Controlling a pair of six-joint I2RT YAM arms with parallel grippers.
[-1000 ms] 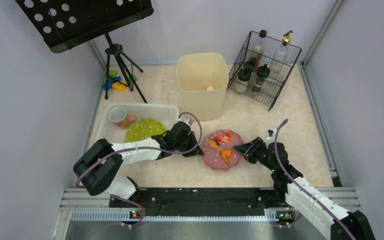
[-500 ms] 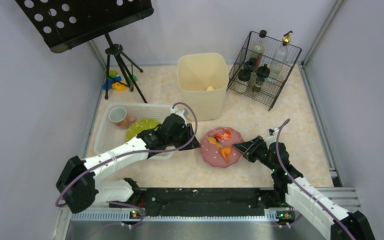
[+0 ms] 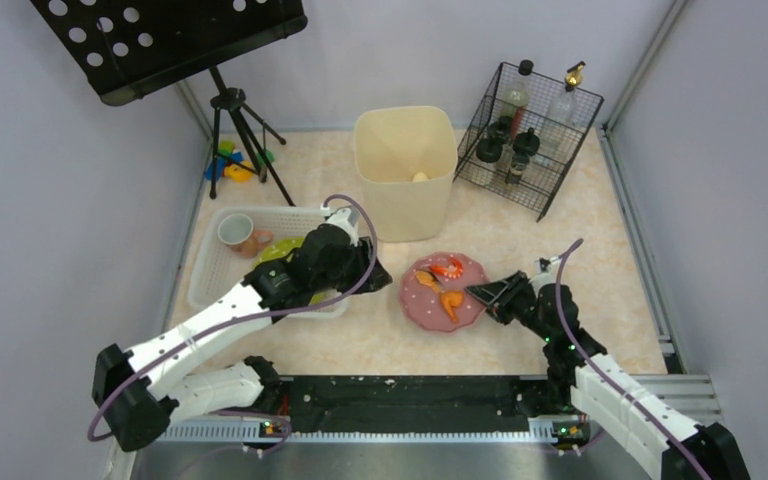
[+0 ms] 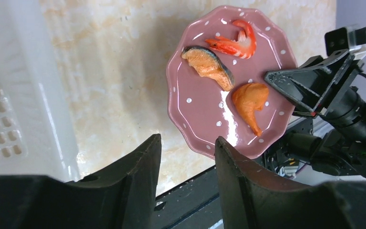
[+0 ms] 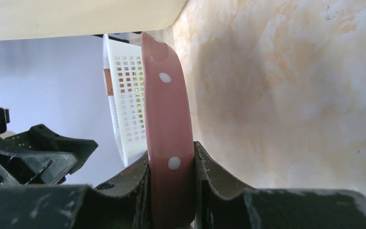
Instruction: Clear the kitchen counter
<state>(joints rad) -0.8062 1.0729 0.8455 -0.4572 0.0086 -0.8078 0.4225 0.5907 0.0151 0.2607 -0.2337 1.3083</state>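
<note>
Plate (image 3: 422,308) is held up off counter (image 3: 560,240) near bin (image 3: 405,170), rim pinched tight in right gripper (image 3: 487,293). Left gripper (image 4: 187,140) half open, empty, at basket (image 3: 205,262) edge. Likely bin dump: lift level, firm pinch, so food (image 4: 208,67) stays on.

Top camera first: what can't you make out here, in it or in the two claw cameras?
- Green plate, top view: mostly covered by the left arm.
- Small pale thing in the cream bin, top view: too small to identify.
- Food on the pink plate, right wrist view: plate is edge-on in the right claw, hiding its top.
</note>
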